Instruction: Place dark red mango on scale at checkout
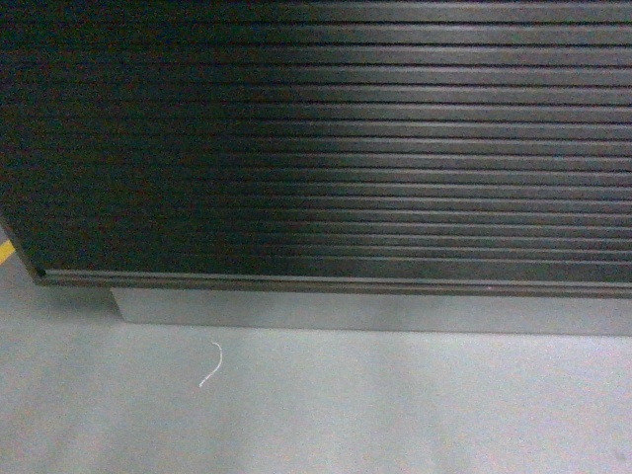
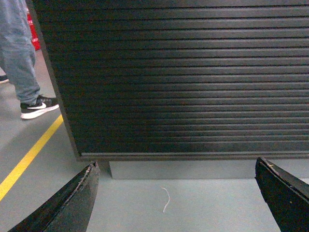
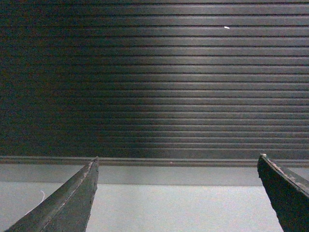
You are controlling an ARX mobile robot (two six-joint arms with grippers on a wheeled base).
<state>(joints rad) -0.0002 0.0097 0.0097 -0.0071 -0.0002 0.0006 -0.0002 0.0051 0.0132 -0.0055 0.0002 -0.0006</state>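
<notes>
mango and scale are both out of sight in all three views; only the ribbed dark front of the checkout (image 1: 316, 138) is seen, with its grey plinth (image 1: 375, 311) below and the grey floor (image 1: 316, 415) in front. the counter top, where the scale would be expected, lies above the upper edge of every picture, so which way the fruit lies from the jaws, and how its long axis runs, cannot be told.

the left gripper (image 2: 176, 193) is held low, pointed at the panel's foot, its jaws spread wide and nothing held between them. the right gripper (image 3: 176, 188) is posed alike, jaws wide apart and empty.

neither arm can be judged nearer to the mango. the left wrist view takes in the counter's left corner, a yellow floor line (image 2: 29, 157) and a standing person's leg and shoe (image 2: 21, 72); a short white thread (image 1: 211, 364) lies on the floor near the plinth.

the fruit is judged not yet picked up, and it must be found before any reach can be planned.
</notes>
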